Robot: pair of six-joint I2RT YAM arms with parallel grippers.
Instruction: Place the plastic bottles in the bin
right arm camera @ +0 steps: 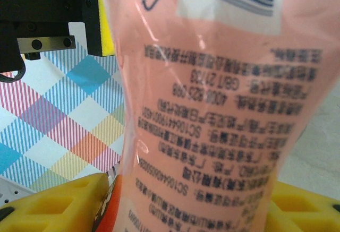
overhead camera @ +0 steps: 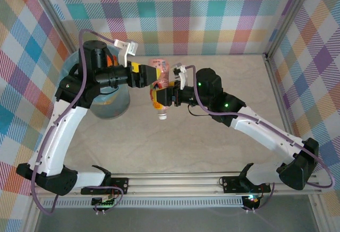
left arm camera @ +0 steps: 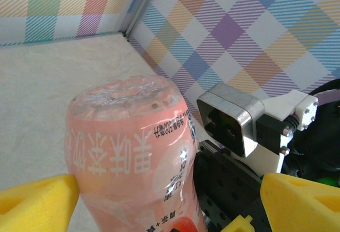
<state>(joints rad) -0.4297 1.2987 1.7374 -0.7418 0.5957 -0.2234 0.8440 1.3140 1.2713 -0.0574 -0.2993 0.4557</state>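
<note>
One pink plastic bottle (overhead camera: 159,65) with a white cap hangs cap-down above the table's middle. My right gripper (overhead camera: 166,98) is shut on its lower body; in the right wrist view both yellow pads (right arm camera: 58,203) press the printed pink label (right arm camera: 212,110). My left gripper (overhead camera: 153,78) stands open around the bottle's upper part (left arm camera: 127,152). Its left pad (left arm camera: 37,203) is at the bottle's side, and its right pad (left arm camera: 303,203) stands well clear. The grey-blue bin (overhead camera: 110,106) sits to the left, partly hidden under the left arm.
The right arm's black gripper body and wrist camera (left arm camera: 234,120) sit between the bottle and my left gripper's right pad. Checked walls (overhead camera: 186,14) close the back and both sides. Something orange (overhead camera: 110,61) shows inside the bin by the left arm.
</note>
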